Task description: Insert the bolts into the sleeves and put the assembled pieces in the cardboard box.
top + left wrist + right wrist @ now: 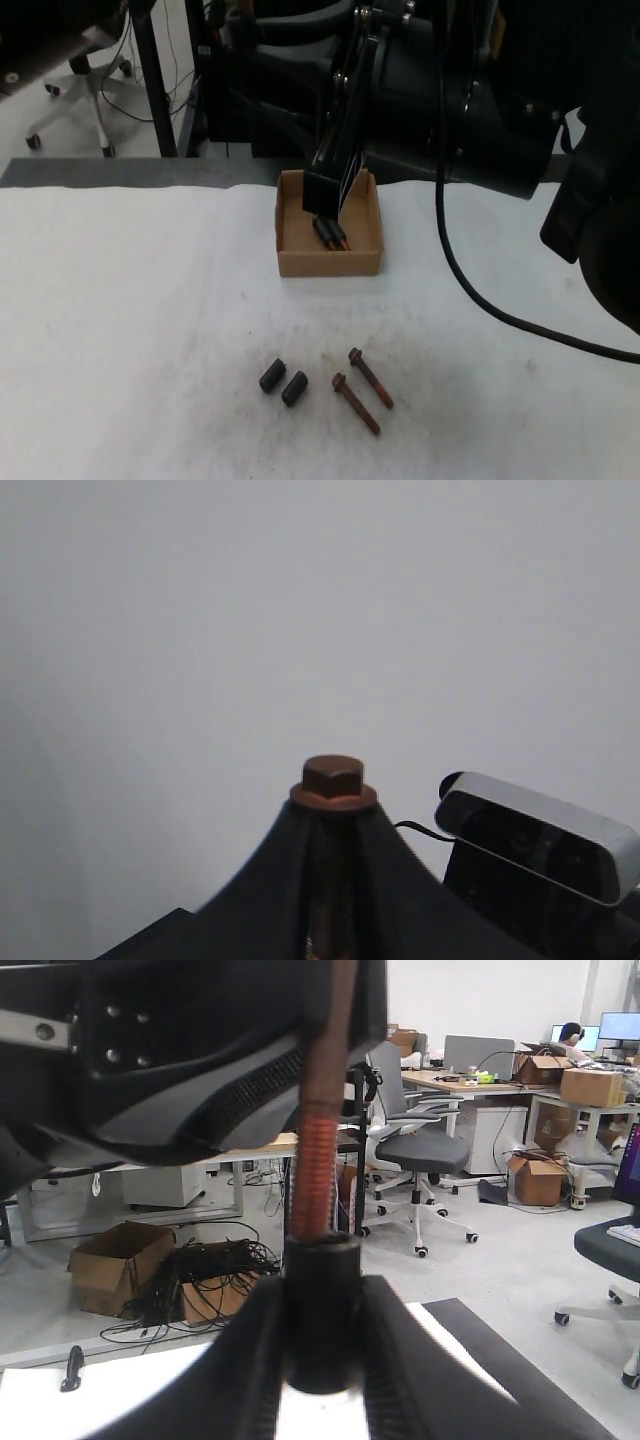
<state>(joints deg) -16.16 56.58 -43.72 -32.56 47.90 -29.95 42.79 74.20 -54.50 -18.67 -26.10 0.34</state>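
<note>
Two bolts [356, 403] and two sleeves [294, 388] lay unassembled; cardboard box [330, 265] held assembled pieces [330, 232]; your left jaws clamped a bolt [333, 780], right jaws a sleeve [322, 1340].

High view from behind, looking down over bench [120, 300], both wrist views close up on one shared bolt [333, 780]

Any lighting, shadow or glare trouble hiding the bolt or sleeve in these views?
High view: bench evenly lit, loose bolts cast faint shadows, dark arms cover its far edge. Left wrist view: bolt head plain against a pale blank background, left gripper a dark silhouette. Right wrist view: sleeve and right gripper dark against the bright room; no glare on either.
</note>
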